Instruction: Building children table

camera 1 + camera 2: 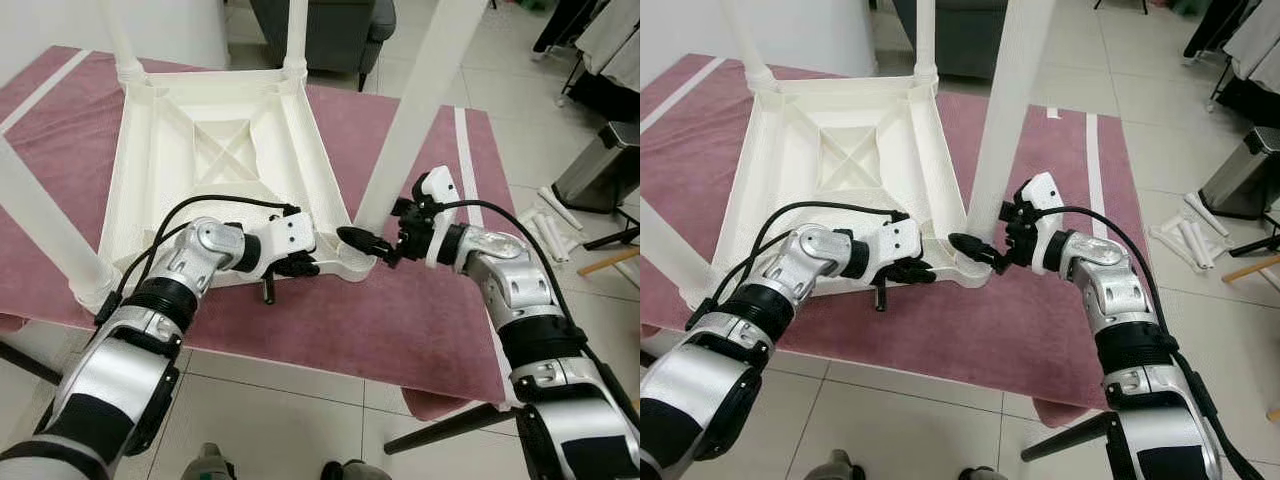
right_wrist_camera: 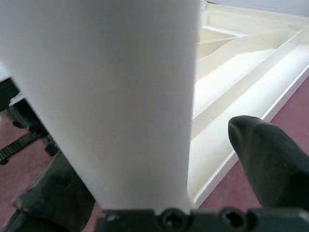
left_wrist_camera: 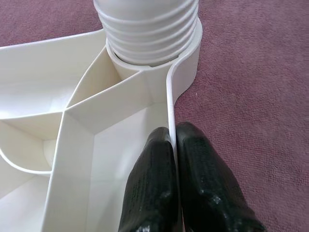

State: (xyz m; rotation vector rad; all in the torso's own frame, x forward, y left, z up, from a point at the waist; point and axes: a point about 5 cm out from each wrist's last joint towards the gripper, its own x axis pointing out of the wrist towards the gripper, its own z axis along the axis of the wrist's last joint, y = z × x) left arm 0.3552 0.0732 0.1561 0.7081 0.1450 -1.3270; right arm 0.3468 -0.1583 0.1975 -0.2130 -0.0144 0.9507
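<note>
white table [image 1: 215,150] | upside down on rug; legs [image 1: 415,100] upright

Bright, even daylight — soft shadows under the table [image 1: 225,150]; sharp throughout — only the leg [image 2: 111,96] blurred, shaded close-up.

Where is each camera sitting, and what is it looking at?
Left eye view: on the head, looking down at the upside-down table on the rug; both arms show.
Right eye view: beside it, same scene.
Left wrist view: on the left arm; left gripper pinches the table's rim.
Right wrist view: on the right arm; right gripper straddles the leg.
Both wrist views share that corner leg.
</note>
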